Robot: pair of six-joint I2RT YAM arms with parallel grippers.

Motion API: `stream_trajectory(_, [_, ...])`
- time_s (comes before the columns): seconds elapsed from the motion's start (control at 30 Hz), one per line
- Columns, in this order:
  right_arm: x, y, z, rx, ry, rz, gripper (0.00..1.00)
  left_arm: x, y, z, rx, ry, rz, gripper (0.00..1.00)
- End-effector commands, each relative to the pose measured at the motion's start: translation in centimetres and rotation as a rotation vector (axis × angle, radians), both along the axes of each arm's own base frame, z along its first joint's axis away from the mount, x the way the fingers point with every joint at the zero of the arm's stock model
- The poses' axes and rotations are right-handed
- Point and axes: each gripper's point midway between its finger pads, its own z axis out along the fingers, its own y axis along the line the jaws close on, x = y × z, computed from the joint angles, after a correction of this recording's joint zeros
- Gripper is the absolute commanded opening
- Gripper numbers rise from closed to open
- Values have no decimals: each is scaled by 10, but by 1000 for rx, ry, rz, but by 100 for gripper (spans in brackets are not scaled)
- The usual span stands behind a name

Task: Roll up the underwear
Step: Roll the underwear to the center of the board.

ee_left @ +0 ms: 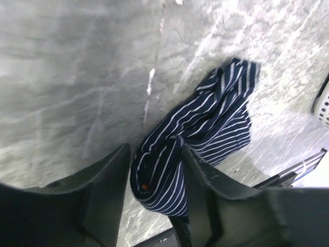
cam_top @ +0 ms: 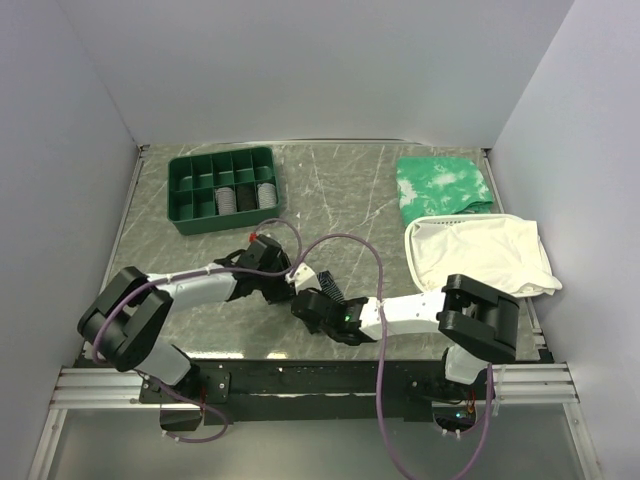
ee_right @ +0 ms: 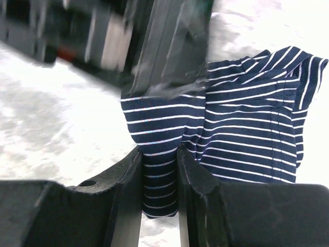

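The underwear [ee_left: 216, 116], navy with thin white stripes, lies crumpled on the grey marbled table. Its bunched near end sits between the fingers of my left gripper [ee_left: 156, 154], which are about half open. My right gripper [ee_right: 160, 154] is shut on a narrow fold of the same underwear [ee_right: 247, 128], with the rest spreading to the right. In the top view the left gripper [cam_top: 288, 282] and right gripper [cam_top: 310, 304] meet at the table's near middle and cover the garment. The left gripper's finger shows blurred at the top of the right wrist view.
A green compartment tray [cam_top: 180, 200] with rolled items stands at the back left. A green-and-white mottled cloth [cam_top: 443, 183] lies at the back right, and a large white cloth [cam_top: 480, 255] in front of it. The metal rail [cam_top: 300, 380] runs along the near edge.
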Motion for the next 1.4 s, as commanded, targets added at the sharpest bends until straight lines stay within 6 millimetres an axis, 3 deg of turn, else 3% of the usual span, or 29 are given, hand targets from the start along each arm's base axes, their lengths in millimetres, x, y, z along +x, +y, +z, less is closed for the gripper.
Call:
stream_trajectory(0.0, [-36, -2, -19, 7, 164, 104, 15, 16, 23, 16, 15, -54, 73, 60])
stream_trajectory(0.27, [-25, 37, 12, 184, 197, 186, 15, 29, 88, 37, 64, -119, 264, 71])
stream_trajectory(0.37, [-23, 40, 18, 265, 244, 195, 15, 24, 98, 44, 62, -148, 286, 71])
stream_trajectory(0.5, [-12, 28, 23, 397, 339, 166, 15, 17, 102, 46, 36, -183, 294, 72])
stream_trajectory(0.73, [-8, 22, 29, 577, 483, 194, 16, 17, 92, 55, -35, -264, 236, 72])
stream_trajectory(0.93, [-5, 19, 21, 705, 652, 183, 17, 16, 78, 63, -84, -311, 146, 72])
stream_trajectory(1.1, [-1, 16, 13, 721, 745, 161, 19, 9, 59, 69, -137, -345, 75, 72])
stream_trajectory(1.23, [5, 12, 2, 697, 798, 91, 19, -8, 42, 62, -134, -326, 38, 72])
stream_trajectory(1.37, [10, 7, -8, 668, 829, 29, 20, -12, 38, 51, -149, -314, 58, 72])
